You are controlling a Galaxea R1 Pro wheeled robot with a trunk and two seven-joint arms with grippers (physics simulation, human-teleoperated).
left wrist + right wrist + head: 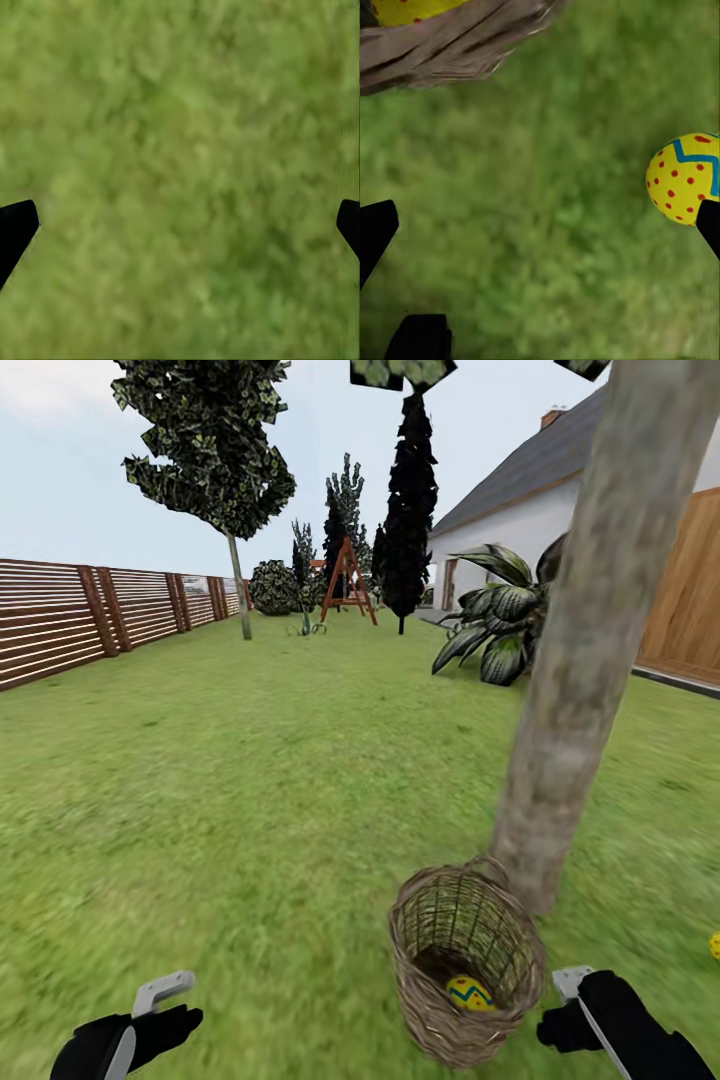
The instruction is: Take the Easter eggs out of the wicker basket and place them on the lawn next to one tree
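Note:
The wicker basket [465, 960] stands on the lawn [250, 780] at the foot of a tree [590, 640], its rim touching the trunk. One yellow Easter egg [468, 993] lies at its bottom. A second egg [715, 945] lies on the grass at the right edge. My right gripper [575, 1015] hangs open just right of the basket. In the right wrist view the gripper [540, 232] is over bare grass, between the basket wall [450, 45] and an egg on the grass [686, 178]. My left gripper [150, 1025] is open over grass [180, 229], well left of the basket.
A brown slat fence [90, 615] runs along the left. A leafy plant [500, 625], a white house [520, 520] and a wood-panelled wall [690, 600] stand at the right. Further trees [215, 470] and a dark cypress [408, 510] rise at the back.

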